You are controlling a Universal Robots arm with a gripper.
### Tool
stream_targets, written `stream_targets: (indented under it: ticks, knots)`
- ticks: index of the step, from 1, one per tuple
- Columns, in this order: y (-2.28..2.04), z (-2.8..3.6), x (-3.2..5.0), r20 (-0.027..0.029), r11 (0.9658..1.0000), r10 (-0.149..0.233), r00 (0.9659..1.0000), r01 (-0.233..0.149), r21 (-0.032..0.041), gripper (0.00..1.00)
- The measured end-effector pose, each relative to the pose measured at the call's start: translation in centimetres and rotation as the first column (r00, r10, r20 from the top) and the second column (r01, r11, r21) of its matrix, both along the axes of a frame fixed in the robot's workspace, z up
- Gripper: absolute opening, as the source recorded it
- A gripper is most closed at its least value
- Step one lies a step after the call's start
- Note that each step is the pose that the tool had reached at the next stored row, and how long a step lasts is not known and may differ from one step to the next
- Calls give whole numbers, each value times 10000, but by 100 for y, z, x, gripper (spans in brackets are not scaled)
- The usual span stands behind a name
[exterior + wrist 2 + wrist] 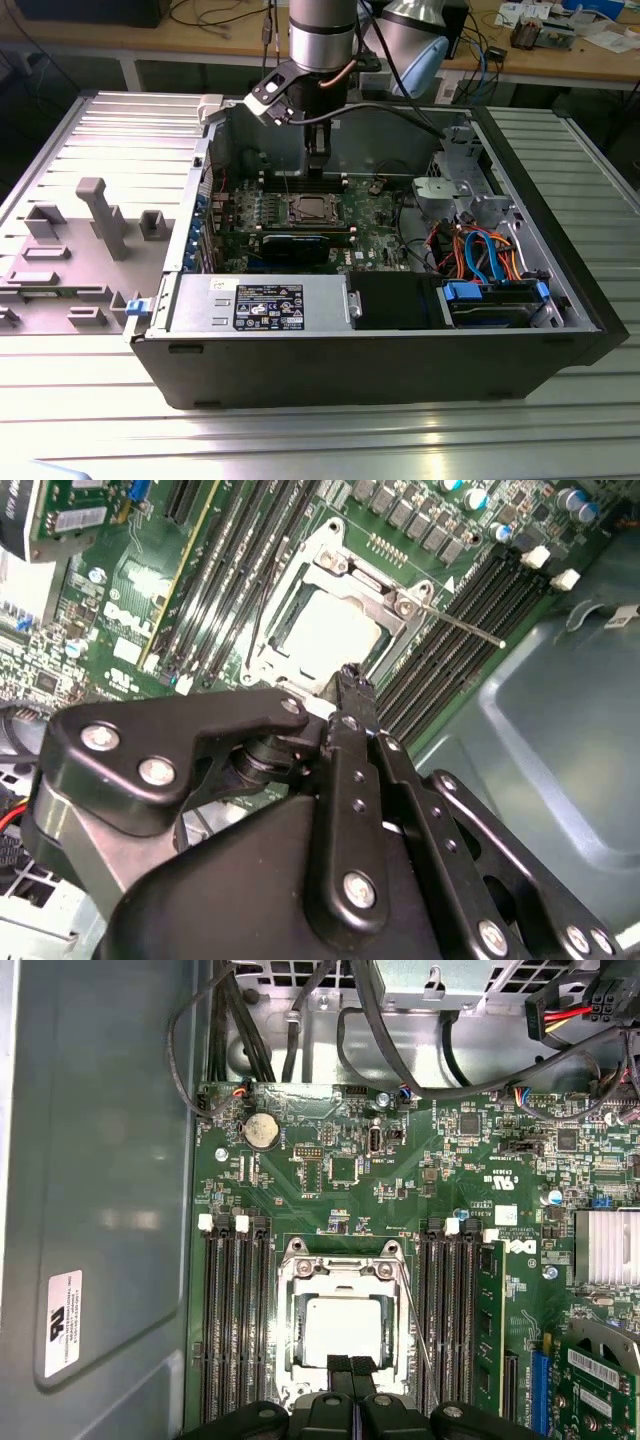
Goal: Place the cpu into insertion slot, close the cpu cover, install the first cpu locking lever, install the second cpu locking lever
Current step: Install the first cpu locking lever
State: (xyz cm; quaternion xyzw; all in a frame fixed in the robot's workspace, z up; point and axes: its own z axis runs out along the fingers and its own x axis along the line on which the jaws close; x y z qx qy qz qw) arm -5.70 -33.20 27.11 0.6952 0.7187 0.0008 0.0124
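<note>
Fingers: my fingers (348, 1368) were closed tip against tip with nothing between them. In both wrist views they hung just over one edge of the socket.
Arm: in the exterior view I reached down into the open computer case (560, 330), above the green circuit board (420, 1175).
Cpu: the cpu (343, 1328) lay flat inside the insertion slot (340, 1272), silver top up.
Cpu cover: the cpu cover (296, 1332) lay down around the chip, which showed through its square window.
Locking lever: one thin locking lever (465, 628) slanted out beside the cover, its free end over the black memory slots (235, 1320).
Surroundings: the grey power supply box (270, 300) sat at the near side of the case, towards the exterior view's left. The case rested on the ribbed metal desk (400, 440).
</note>
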Motion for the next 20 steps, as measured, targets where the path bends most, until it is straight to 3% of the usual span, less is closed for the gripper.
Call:
stream_targets:
  ticks: [9, 11, 13, 14, 18, 20]
  knots:
    - [0, 1, 0, -2, 10000, 12, 10000, -12, 0, 11]
    - [0, -1, 0, -6, 9995, 310, 9995, -310, 7, 11]
    - [0, -3, 0, -5, 9966, 819, 9966, -819, 9, 11]
    - [0, -3, 0, -5, 9919, 1271, 9919, -1271, 5, 11]
    - [-1, -3, -1, -13, 9821, 1881, 9822, -1881, -38, 11]
    - [0, -4, -2, -12, 9748, 2229, 9748, -2230, -38, 11]
